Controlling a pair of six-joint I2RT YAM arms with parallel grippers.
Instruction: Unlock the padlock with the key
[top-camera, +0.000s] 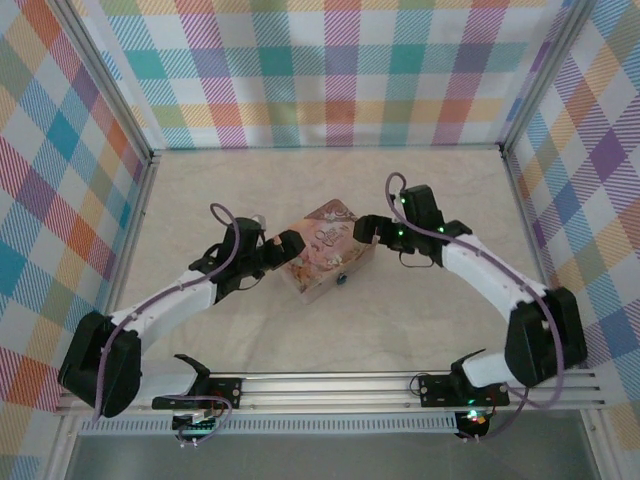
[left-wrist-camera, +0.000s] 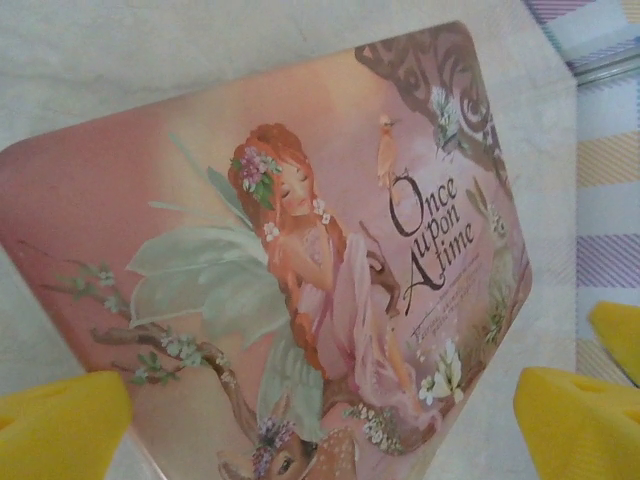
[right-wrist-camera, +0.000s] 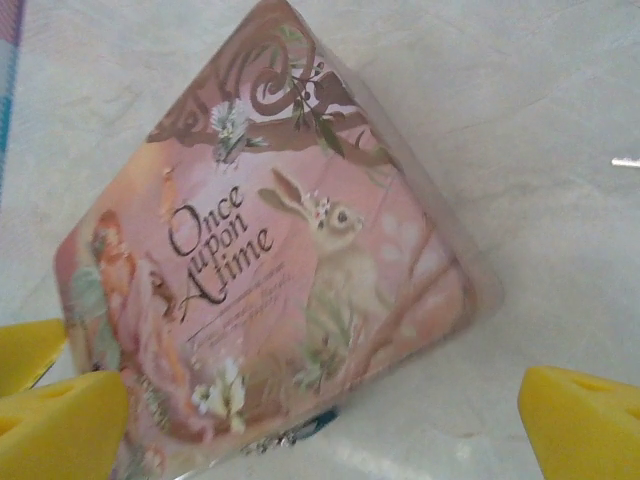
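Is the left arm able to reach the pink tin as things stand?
Probably yes: the left gripper is open, close over the lid of the pink tin, and nothing lies between them.

Table (top-camera: 440, 200): you are looking at a pale, cream-mottled surface. Near its middle lies the pink picture tin (top-camera: 325, 250), lid upward and turned cornerwise to the near edge. In the right wrist view, the key (right-wrist-camera: 625, 162), a thin metal sliver, lies on bare surface apart from the tin.
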